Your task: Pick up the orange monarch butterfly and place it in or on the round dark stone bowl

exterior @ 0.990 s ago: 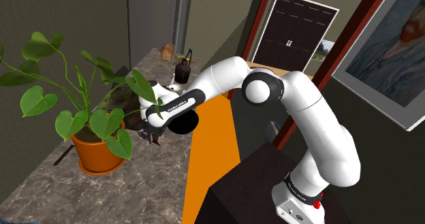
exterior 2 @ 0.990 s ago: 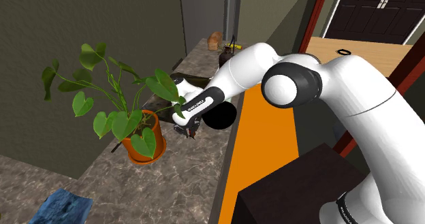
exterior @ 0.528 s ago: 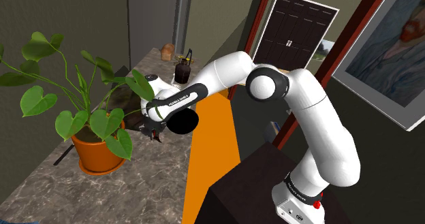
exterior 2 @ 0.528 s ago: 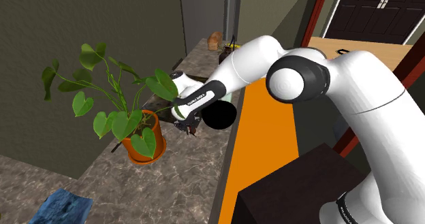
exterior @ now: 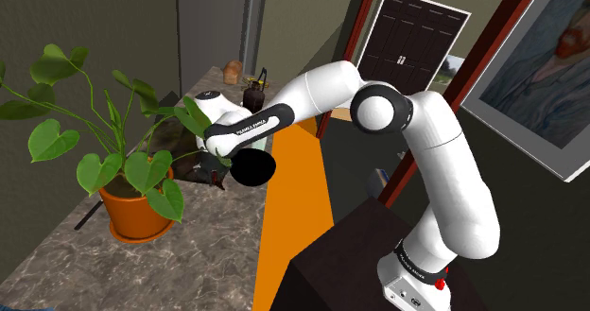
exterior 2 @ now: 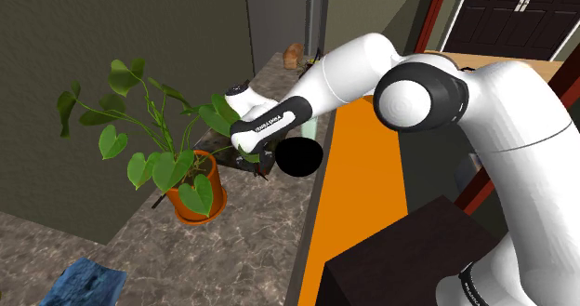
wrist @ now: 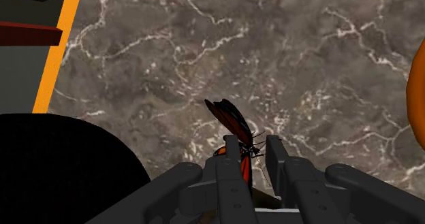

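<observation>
Arm (exterior: 312, 92) higher, butterfly (wrist: 233, 124) between jaws

The gripper (wrist: 252, 144), clasping the butterfly (wrist: 231, 120), is rising off the counter (wrist: 320, 59) and drifting toward the far end.

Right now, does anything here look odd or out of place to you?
Nothing looks spilled or broken. The one odd sight is the butterfly: it is clamped edge-on between the gripper fingers, wings spread apart, over the marble counter. The bowl beside it is drawn flat black, with no visible texture.
</observation>
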Motion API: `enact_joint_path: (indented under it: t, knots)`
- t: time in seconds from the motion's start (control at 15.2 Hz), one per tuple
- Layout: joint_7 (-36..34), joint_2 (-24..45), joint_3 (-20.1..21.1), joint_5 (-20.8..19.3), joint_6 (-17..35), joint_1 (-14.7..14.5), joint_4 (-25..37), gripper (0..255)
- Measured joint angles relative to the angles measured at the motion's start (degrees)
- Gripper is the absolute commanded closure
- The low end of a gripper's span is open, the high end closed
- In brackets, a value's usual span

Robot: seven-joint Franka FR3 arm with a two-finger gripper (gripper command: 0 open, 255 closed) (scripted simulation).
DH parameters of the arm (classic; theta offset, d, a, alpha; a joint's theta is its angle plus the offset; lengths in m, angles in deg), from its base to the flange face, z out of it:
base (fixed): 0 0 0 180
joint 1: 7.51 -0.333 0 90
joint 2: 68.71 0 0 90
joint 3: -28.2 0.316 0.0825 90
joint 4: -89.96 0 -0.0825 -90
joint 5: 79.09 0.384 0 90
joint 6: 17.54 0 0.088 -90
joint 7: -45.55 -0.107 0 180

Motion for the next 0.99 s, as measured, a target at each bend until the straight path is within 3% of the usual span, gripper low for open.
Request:
enact_joint_path:
  t: [0.99]
  knots:
    - [0.95, -7.06, 1.33, 1.59, -7.02, 0.70, 0.03, 255]
